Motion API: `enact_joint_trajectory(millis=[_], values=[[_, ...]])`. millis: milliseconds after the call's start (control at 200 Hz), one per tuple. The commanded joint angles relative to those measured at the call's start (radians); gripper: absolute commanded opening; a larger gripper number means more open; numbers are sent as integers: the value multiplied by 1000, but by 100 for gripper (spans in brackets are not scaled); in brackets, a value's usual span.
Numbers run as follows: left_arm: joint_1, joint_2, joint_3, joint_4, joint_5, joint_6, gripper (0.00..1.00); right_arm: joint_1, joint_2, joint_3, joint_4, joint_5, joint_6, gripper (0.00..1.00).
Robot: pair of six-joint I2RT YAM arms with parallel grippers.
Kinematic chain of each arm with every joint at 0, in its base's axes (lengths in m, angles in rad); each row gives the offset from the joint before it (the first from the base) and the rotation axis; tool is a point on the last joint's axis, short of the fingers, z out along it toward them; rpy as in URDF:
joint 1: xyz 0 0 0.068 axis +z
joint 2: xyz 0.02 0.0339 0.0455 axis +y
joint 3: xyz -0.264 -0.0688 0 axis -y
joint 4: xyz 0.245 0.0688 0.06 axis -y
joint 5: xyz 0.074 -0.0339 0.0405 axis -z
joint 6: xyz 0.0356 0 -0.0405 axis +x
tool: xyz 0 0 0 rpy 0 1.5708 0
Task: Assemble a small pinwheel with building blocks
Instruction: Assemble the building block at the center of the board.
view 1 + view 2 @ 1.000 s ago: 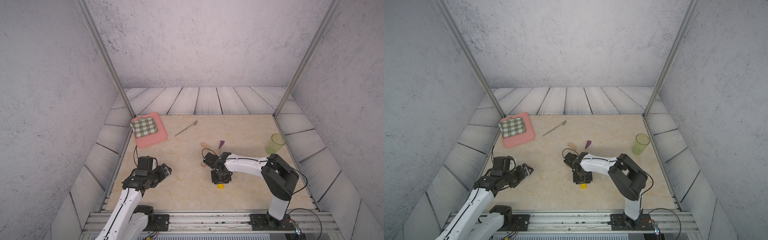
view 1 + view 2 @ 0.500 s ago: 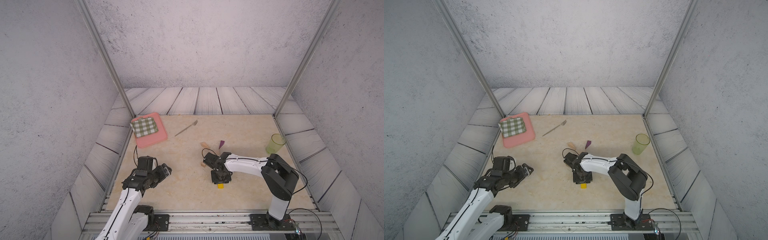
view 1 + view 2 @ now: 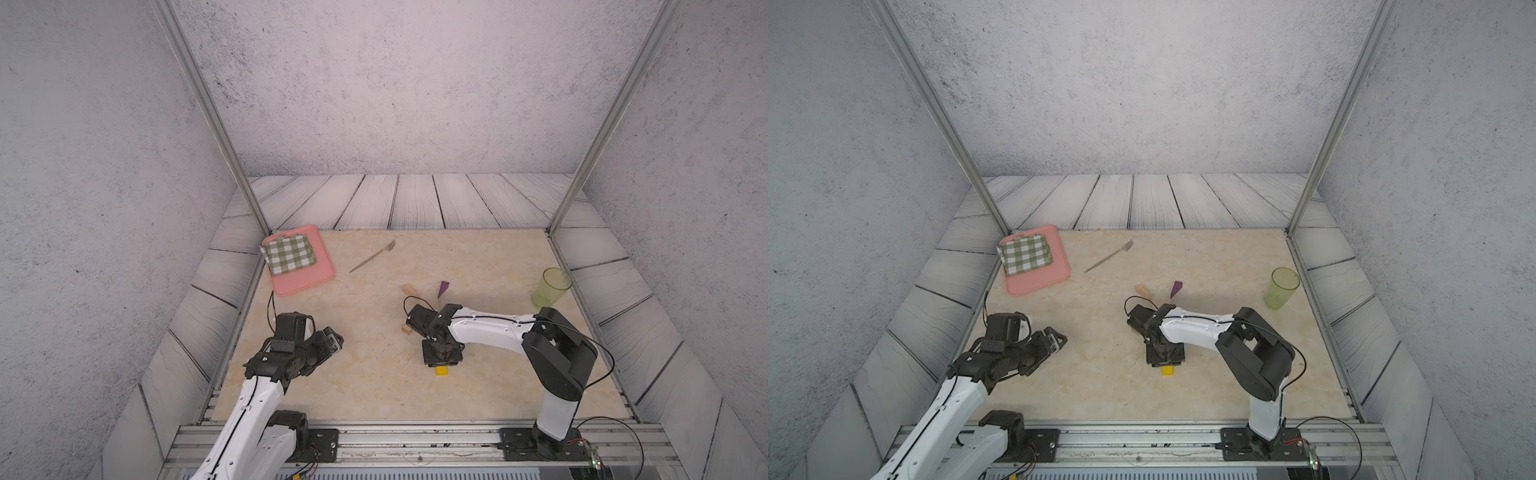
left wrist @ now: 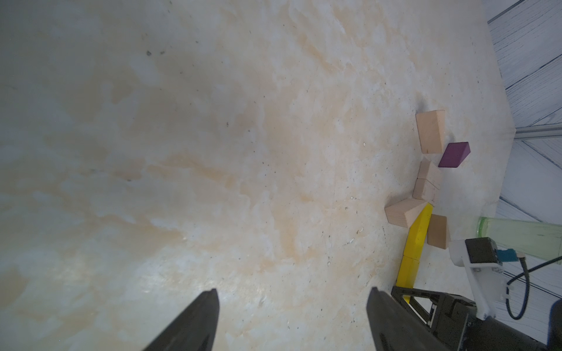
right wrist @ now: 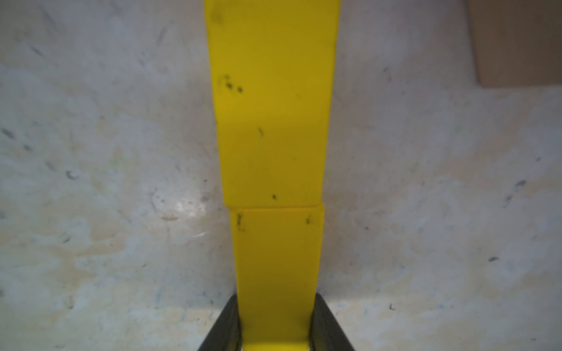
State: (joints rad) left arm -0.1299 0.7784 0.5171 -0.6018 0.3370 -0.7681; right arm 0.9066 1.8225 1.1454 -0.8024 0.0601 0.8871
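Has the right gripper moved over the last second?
No. The right gripper keeps its spot relative to the green cup, shut on the yellow bar.

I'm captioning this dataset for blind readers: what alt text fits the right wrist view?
The right gripper's black fingers pinch a yellow bar, butted end to end with a second yellow bar on the pale table. A tan block is partly in frame.

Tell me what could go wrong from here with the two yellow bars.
1. The right end effector is shut on the near yellow bar, which butts end to end against the far yellow bar. A twist on release could knock the two out of line.
2. A forward push could drive the far yellow bar into the tan wedge beside its other end and shift it.
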Motion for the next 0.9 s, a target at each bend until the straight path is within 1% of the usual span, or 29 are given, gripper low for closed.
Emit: enact_joint_trajectory(millis=[0,450,606,816,896], values=[[10,-10,-16,-3,-3,-2,83,-3,34,21,0,18,2,39],[10,-11,-15,-5,-3,-2,83,-1,35,20,1,17,3,41],[10,-11,-16,-3,-3,-2,83,0,29,19,5,15,3,44],[10,-10,-16,-5,-4,-2,83,1,-23,15,5,37,10,49],[9,-8,-13,-3,-7,2,83,1,-78,22,-1,51,6,50]])
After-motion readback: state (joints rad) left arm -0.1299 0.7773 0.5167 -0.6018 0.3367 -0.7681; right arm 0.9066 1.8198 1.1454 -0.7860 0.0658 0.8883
